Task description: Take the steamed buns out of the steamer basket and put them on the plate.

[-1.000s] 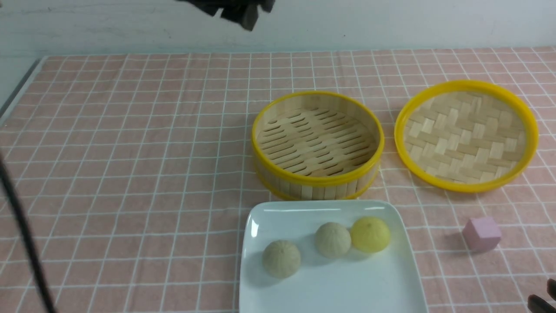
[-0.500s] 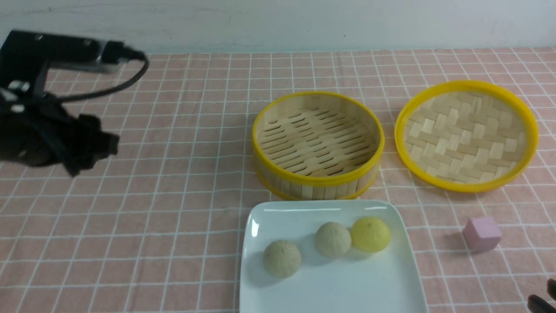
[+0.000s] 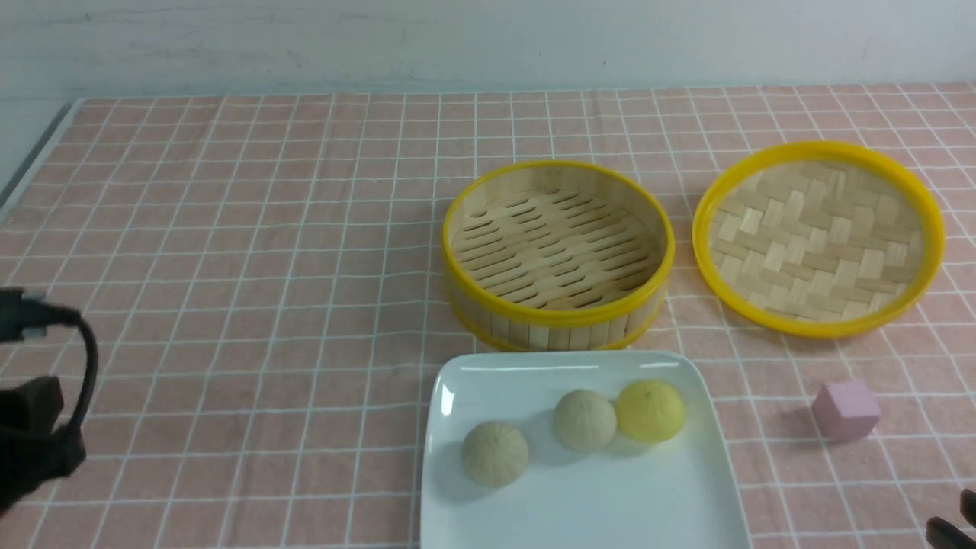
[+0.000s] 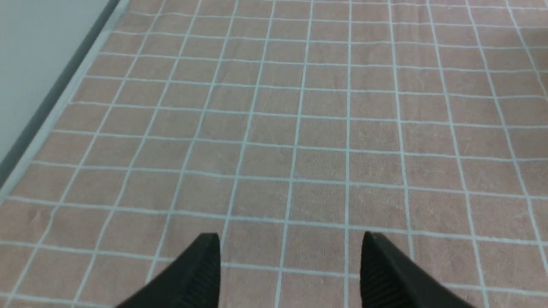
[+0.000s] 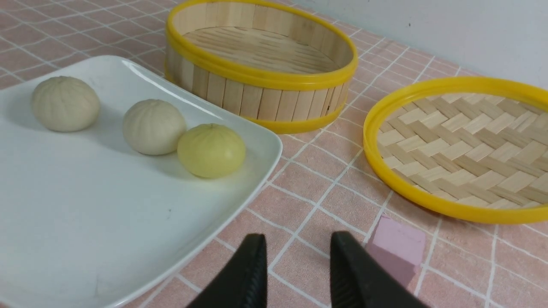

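Three steamed buns lie on the white plate: a beige one, a second beige one and a yellow one touching it. Behind the plate stands the steamer basket, with nothing on its slatted floor. My left gripper is open over bare checked cloth far to the left of the plate. My right gripper is open and holds nothing. It hovers low over the cloth just right of the plate, and the pink cube is the nearest to it.
The woven basket lid lies upturned to the right of the basket. A pink cube sits right of the plate, close beside my right fingers. My left arm is at the lower left edge. The table edge runs along the far left.
My left arm has swung from the top of the front view down the left side to the lower left corner. The buns, plate, basket and right gripper have not moved.
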`<state>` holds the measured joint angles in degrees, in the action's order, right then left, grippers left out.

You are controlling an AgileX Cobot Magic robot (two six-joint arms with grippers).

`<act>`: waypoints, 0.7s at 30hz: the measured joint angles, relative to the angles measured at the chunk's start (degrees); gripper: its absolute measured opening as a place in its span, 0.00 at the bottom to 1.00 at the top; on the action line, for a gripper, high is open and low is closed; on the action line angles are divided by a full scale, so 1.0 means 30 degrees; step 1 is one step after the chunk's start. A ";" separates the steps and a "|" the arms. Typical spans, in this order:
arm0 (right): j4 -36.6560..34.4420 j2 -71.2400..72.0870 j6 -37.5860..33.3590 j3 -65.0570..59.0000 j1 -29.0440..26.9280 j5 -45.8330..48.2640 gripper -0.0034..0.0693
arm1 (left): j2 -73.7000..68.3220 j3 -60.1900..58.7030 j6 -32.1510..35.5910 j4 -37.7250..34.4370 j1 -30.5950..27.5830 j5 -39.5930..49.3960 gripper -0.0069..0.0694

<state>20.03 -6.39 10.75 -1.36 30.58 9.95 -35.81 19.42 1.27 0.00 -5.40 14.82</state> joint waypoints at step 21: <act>0.0000 0.0000 0.0000 0.0000 0.0000 0.0000 0.37 | 0.9830 -0.5805 -0.1174 0.0000 0.0003 0.0015 0.68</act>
<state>20.03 -6.39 10.75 -1.36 30.58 9.95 -6.32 2.01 -2.25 0.00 -5.39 14.86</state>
